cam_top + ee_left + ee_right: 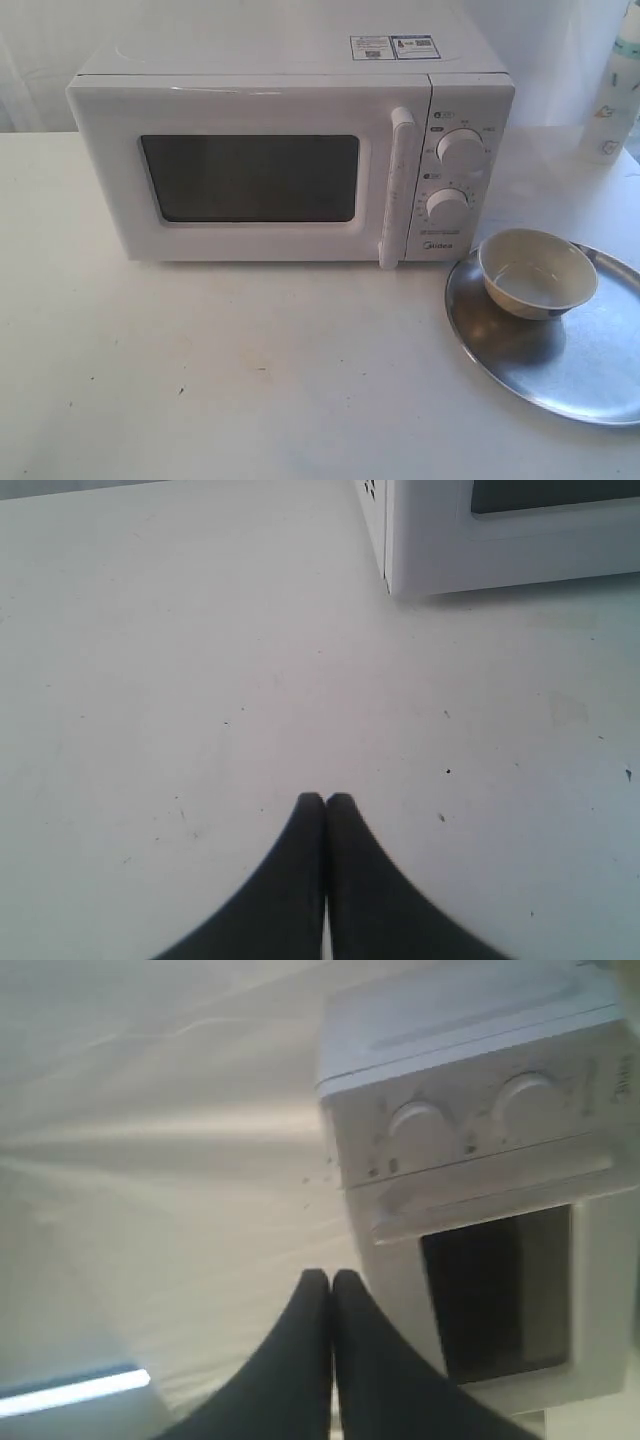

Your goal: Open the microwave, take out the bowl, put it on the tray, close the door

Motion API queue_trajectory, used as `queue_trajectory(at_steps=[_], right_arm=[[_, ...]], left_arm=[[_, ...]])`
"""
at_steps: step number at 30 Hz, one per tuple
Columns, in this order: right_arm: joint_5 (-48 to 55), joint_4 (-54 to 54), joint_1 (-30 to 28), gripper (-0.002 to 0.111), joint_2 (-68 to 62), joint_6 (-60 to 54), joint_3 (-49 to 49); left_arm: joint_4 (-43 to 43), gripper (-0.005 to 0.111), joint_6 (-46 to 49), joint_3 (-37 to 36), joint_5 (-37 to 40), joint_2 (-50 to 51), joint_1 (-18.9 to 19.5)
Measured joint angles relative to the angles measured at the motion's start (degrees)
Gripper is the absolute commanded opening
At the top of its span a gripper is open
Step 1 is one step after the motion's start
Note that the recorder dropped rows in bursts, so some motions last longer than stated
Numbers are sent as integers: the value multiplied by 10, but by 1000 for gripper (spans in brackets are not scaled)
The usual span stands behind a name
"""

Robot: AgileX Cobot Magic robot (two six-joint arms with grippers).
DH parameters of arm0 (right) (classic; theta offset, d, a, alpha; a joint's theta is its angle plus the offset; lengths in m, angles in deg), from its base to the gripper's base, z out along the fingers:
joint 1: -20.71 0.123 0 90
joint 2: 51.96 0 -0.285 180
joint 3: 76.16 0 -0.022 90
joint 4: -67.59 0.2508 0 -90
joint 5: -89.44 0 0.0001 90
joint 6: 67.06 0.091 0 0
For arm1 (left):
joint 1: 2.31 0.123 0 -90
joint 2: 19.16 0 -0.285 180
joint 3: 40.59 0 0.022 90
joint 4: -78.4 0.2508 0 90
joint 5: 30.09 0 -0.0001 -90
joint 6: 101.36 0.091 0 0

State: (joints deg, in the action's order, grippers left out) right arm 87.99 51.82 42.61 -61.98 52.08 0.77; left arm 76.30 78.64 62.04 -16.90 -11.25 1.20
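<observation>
White bottle [612, 95] on surface [200, 370], right of microwave [290, 150]. Door [250, 175] shut. Bowl [537, 272] seated in tray [560, 370], front-right of microwave, apart from left claw [325, 800] and right claw [331, 1276], both pinched together, empty.

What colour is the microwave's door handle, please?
The handle is white; the exterior view shows it best.

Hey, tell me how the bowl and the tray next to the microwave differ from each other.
The bowl is cream-beige; the tray is shiny silver metal. The bowl is small and deep; the tray is much wider and nearly flat, with a low rim. The bowl sits on the tray, which lies on the table. Both are round.
</observation>
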Motion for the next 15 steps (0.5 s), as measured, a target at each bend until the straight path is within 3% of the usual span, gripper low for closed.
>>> queue_trajectory(at_steps=[3,6,12,15], right_arm=[[168,31,0,0,2,0,1],[203,32,0,0,18,-39,2],[203,65,0,0,19,-333,2],[201,72,0,0,19,-556,2]], left_arm=[[0,0,0,0,0,0,0],[0,0,0,0,0,0,0],[0,0,0,0,0,0,0],[0,0,0,0,0,0,0]])
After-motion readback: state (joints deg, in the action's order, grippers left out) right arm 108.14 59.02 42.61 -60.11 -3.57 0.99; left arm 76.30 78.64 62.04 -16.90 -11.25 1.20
